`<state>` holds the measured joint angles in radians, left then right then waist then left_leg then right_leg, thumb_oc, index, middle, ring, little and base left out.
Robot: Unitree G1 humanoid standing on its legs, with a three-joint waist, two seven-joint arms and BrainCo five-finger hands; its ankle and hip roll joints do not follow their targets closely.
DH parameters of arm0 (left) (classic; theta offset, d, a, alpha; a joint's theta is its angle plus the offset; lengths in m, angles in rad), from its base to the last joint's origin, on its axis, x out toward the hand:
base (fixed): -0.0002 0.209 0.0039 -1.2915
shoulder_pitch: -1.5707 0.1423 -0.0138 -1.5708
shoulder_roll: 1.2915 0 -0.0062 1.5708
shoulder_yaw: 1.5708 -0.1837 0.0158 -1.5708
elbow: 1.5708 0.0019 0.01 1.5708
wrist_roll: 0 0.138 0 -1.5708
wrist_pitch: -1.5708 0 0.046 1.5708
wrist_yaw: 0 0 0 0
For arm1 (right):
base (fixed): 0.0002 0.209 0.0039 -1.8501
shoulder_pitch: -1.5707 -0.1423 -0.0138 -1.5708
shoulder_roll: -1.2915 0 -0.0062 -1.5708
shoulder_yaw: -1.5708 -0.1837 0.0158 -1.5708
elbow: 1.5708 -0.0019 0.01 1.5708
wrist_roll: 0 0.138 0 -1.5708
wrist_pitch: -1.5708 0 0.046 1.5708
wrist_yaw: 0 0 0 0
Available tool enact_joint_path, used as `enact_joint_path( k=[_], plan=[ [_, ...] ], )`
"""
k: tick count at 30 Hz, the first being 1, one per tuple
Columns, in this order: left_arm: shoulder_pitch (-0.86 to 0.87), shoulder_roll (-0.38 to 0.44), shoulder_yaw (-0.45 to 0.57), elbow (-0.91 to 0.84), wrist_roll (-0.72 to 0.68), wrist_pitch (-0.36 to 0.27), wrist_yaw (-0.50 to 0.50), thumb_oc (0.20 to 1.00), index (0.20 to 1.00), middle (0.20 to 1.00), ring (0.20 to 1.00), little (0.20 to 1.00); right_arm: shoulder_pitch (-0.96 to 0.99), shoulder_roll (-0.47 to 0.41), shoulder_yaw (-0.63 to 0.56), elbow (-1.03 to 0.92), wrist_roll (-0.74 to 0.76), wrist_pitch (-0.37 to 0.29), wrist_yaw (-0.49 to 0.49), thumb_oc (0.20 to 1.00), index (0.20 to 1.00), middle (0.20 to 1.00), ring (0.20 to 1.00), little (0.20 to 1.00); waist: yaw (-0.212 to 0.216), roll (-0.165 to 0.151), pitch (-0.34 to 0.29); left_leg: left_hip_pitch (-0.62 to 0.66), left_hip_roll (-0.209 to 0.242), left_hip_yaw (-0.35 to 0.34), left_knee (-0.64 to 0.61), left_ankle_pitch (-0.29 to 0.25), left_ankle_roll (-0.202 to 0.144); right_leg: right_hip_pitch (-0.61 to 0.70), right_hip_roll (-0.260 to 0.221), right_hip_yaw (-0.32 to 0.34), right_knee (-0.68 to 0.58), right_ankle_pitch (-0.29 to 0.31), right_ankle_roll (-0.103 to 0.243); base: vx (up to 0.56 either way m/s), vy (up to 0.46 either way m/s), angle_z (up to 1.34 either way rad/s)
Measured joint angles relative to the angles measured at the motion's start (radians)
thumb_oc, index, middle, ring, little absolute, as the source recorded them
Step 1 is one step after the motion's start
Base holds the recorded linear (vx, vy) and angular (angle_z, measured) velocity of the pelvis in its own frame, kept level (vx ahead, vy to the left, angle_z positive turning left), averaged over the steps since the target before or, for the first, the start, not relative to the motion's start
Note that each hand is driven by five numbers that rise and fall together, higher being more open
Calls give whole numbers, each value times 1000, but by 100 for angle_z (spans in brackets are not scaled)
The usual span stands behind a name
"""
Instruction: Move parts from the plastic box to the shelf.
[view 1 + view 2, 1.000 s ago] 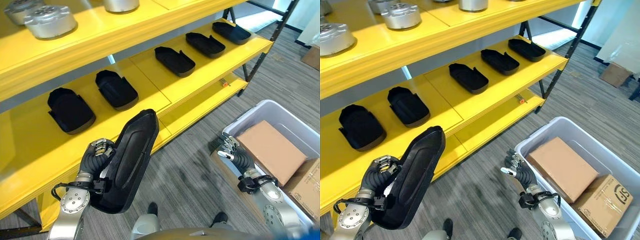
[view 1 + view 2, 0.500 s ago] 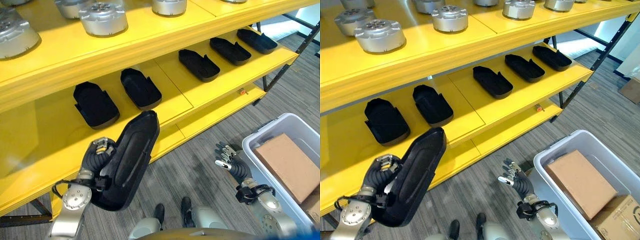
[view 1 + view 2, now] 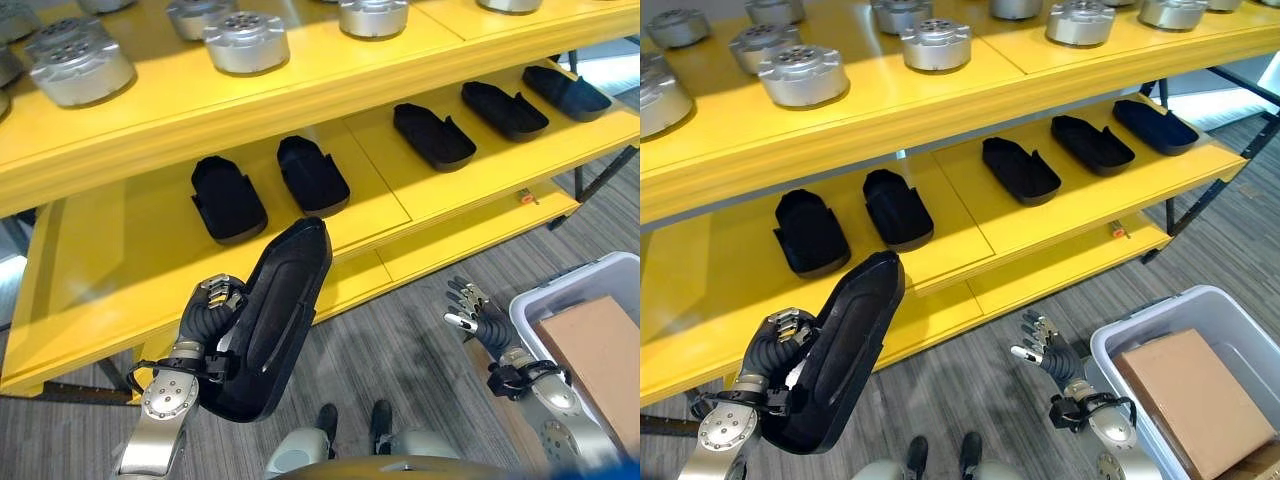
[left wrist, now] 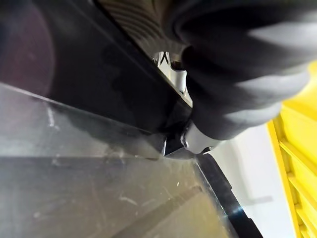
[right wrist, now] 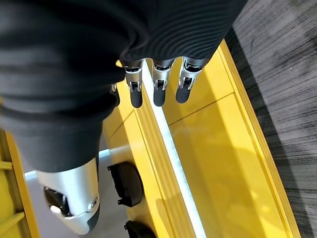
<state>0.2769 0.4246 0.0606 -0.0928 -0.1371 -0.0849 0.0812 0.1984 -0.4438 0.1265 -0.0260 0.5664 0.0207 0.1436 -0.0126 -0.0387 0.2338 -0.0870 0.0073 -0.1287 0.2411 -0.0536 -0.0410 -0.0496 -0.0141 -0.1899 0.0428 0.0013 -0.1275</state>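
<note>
You see the yellow shelf (image 3: 420,215) across the upper frame, with five black parts on its middle level. At lower left, the left hand (image 3: 205,318) seems to grip a long black part (image 3: 275,320). At lower right, the right hand (image 3: 478,317) is relaxed and holds nothing, beside the plastic box (image 3: 560,290).

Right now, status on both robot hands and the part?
Left robot hand shut on long black moulded plastic shell, held before yellow shelf. Right robot hand open, empty, beside grey plastic box. Bare shelf space left of five placed black shells.
</note>
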Motion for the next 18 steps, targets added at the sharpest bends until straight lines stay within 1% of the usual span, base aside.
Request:
enact_joint_path(
  k=[1,2,3,4,5,6,7,8,9,10,11,12,13,14,15,16,17,18],
  plan=[
    [-7,11,0,0,0,0,0,200,200,200,200,200,-4,4,-3,-1,1,-1,-2,1000,1000,1000,1000,1000,-10,-25,8,1,70,14,32,-10,-13,-7,-17,-18,0,0,4,-68,227,35],
    [-14,14,0,0,0,0,0,200,200,200,200,200,-3,4,-7,-2,1,-1,-4,1000,1000,1000,1000,1000,-26,-32,10,2,129,18,40,-11,-15,-16,-25,-28,2,5,14,-56,290,55],
    [-26,13,-2,3,0,1,1,200,200,200,200,200,-1,5,-22,-3,3,-1,-9,1000,1000,1000,1000,1000,-41,-21,13,0,214,27,38,-9,-37,-30,-29,-54,17,14,29,-41,327,66],
    [-52,13,-11,6,0,1,1,200,200,200,200,200,6,10,-58,-2,7,-5,-12,1000,1000,1000,1000,1000,-59,2,21,-3,305,51,36,-3,-63,-53,-32,-87,57,4,43,-13,279,88],
    [-68,6,-18,7,-1,2,3,200,200,200,200,200,9,9,-89,3,9,-6,-31,1000,1000,1000,1000,1000,-83,28,29,5,389,91,-34,15,-90,-81,-47,-120,108,-29,61,20,311,105],
    [-87,-7,-29,8,-1,2,3,200,200,200,200,200,16,6,-115,3,9,-7,-41,1000,1000,1000,1000,1000,-101,49,31,12,437,126,-103,28,-106,-103,-75,-137,154,-56,78,70,297,106],
    [-117,-23,-48,8,-5,2,3,200,200,200,200,200,22,-1,-134,2,9,-9,-50,1000,1000,1000,1000,1000,-104,72,31,17,452,179,-155,34,-115,-123,-117,-146,203,-74,106,102,260,105],
    [-138,-26,-79,8,-9,2,2,200,200,200,200,200,30,-9,-152,2,9,-10,-59,1000,1000,1000,1000,1000,-106,104,30,14,447,222,-180,42,-119,-121,-149,-154,220,-79,134,103,247,82],
    [-131,-26,-98,2,-13,0,-1,200,200,200,200,200,35,-13,-156,2,9,-11,-65,1000,1000,1000,1000,1000,-106,134,18,32,428,226,-205,49,-111,-118,-163,-145,223,-78,157,104,242,43],
    [-98,-26,-100,-7,-21,-6,-8,200,200,200,200,200,40,-17,-150,0,10,-15,-66,1000,1000,1000,1000,1000,-99,177,0,58,405,221,-235,38,-78,-119,-164,-121,223,-66,197,108,249,-2],
    [-86,-17,-92,2,-28,-6,-12,200,200,200,200,200,36,5,-145,10,9,-20,-67,1000,1000,1000,1000,1000,-85,195,-12,76,384,191,-248,73,-159,-115,-176,-95,224,-54,226,131,232,-10],
    [-72,-7,-73,7,-29,-5,-10,200,200,200,200,200,49,32,-122,4,10,-21,-67,1000,1000,1000,1000,1000,-80,159,-30,67,325,199,-252,67,-154,-115,-214,-53,203,-57,237,137,258,32],
    [-60,6,-57,4,-31,-5,-10,200,200,200,200,200,83,40,-99,-12,9,-20,-61,1000,1000,1000,1000,1000,-84,128,-40,67,280,199,-260,83,-131,-95,-235,-28,161,-52,240,176,320,63],
    [-50,34,-45,3,-31,-5,-10,200,200,200,200,200,104,59,-79,-17,9,-19,-60,1000,1000,1000,1000,1000,-77,84,-41,70,240,197,-256,87,-129,-61,-257,4,117,-21,241,125,243,61],
    [-29,60,-31,3,-31,-5,-10,200,200,200,200,200,115,91,-70,-17,9,-18,-59,1000,1000,1000,1000,1000,-69,50,-58,71,213,198,-250,78,-126,-42,-272,11,87,-5,247,102,229,24],
    [-12,80,-18,3,-30,-5,-10,200,200,200,200,200,118,121,-69,-19,10,-19,-55,1000,1000,1000,1000,1000,-57,29,-70,71,204,201,-232,65,-119,-30,-282,14,66,15,252,64,168,-1],
    [4,93,-5,3,-30,-4,-9,200,200,200,200,200,121,131,-63,-18,9,-19,-46,1000,1000,1000,1000,1000,-46,11,-78,72,197,205,-214,53,-120,-19,-289,10,56,34,266,120,274,-2],
    [8,96,1,3,-30,-4,-8,200,200,200,200,200,117,131,-63,-18,9,-19,-43,1000,1000,1000,1000,1000,-44,-4,-84,72,191,201,-198,40,-116,-3,-293,8,45,51,277,121,243,3]
  ],
)
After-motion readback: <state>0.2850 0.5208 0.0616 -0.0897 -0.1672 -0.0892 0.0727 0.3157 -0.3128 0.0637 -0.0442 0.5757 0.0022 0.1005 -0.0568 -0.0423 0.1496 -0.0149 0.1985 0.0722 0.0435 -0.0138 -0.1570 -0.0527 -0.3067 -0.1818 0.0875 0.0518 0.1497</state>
